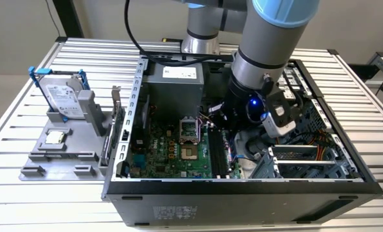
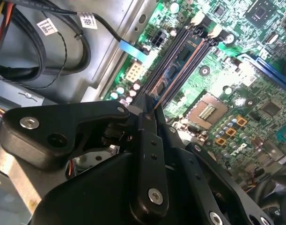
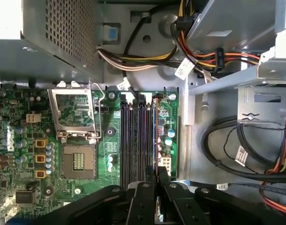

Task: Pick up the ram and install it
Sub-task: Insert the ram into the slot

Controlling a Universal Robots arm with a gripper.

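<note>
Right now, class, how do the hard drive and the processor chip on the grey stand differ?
The hard drive stands upright in a blue frame; the processor chip lies flat. The hard drive is much bigger than the processor chip. Both are silver and sit on the grey stand.

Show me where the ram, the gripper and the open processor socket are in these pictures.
ram [image 3: 155,136]: first wrist view, its thin upper edge above the slots.
gripper [image 3: 157,180]: first wrist view, midway between its fingertips.
processor socket [image 3: 78,161]: first wrist view, middle of its contact field.
</note>
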